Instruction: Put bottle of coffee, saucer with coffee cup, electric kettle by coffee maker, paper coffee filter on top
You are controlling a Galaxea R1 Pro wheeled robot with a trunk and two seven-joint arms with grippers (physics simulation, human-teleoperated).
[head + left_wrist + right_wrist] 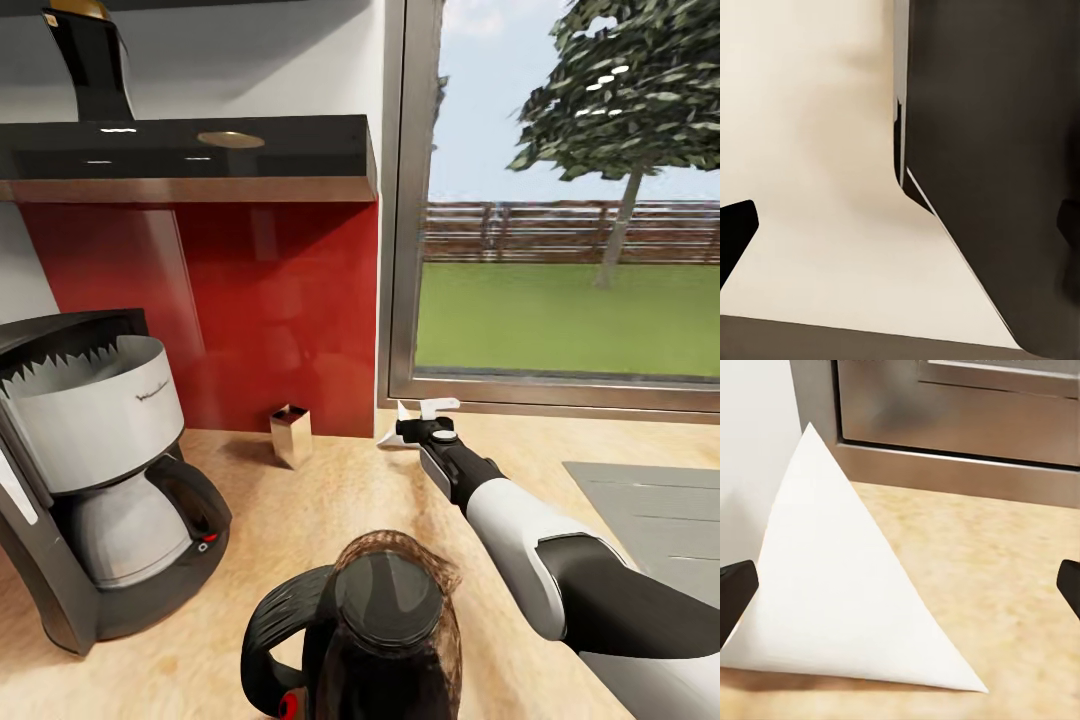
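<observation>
The right claw [418, 421] is stretched out to the back of the countertop [370, 500], close under the window frame [400, 200], and it stands open: in the right wrist view its two dark fingertips [735, 596] sit wide apart at the edges of the picture, with the paper filter [840, 600] standing between them, a white folded cone resting on the wood and not yet pinched. In the head view the filter [391, 432] shows as a small white shape at the claw's tip, touching or nearly touching it. So the step in hand looks to be the filter: grasp it here, then carry it to the coffee maker [95, 470], which stands well to the left on the countertop with its white basket open at the top. The next move calls for a careful closing on thin paper standing upright, which may slide or crumple, and then a lift high enough to clear the kettle [385, 640] standing near the front edge between the arm and the machine. A small shiny box [290, 432] sits against the red wall panel [270, 310]. The left claw [900, 217] hangs open beside a dark slab, its fingertips holding nothing.
</observation>
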